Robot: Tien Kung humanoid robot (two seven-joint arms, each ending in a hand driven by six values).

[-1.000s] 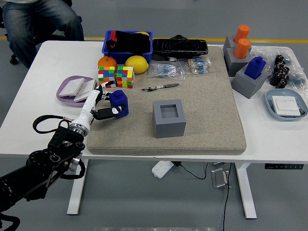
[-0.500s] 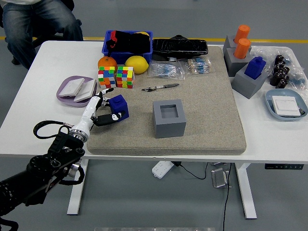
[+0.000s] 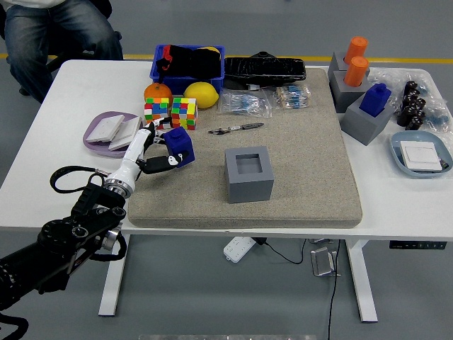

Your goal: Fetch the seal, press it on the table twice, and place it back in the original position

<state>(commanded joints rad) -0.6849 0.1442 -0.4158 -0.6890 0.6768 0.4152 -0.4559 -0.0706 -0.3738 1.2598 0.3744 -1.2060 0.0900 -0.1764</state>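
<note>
Left robot hand (image 3: 150, 150) has its white fingers wrapped round the blue seal (image 3: 180, 146), pinching it over the left part of the grey mat (image 3: 304, 170); whether the seal touches the mat or hangs just above it, I cannot tell. The black arm (image 3: 64, 241) comes in from the table's near left corner.

Just behind the seal, toward the far edge, stand two cubes (image 3: 170, 112) side by side, with an orange (image 3: 156, 91) and a lemon (image 3: 200, 93) behind them. To the seal's left, off the mat, a purple dish (image 3: 95, 139) holds white cards. To its right a pen (image 3: 236, 128) lies on the mat, and nearer the mat's middle sits a grey block (image 3: 249, 174) with an open square socket on top.

Along the far edge are a blue bin (image 3: 188, 69), a black bag (image 3: 267, 68) and clear packets (image 3: 263, 100). Toward the far right corner, grey holders carry two orange seals (image 3: 357, 60) and another blue seal (image 3: 376, 98). A blue tray (image 3: 422, 154) lies by the right edge. A person in jeans (image 3: 56, 32) sits beyond the far left corner.
</note>
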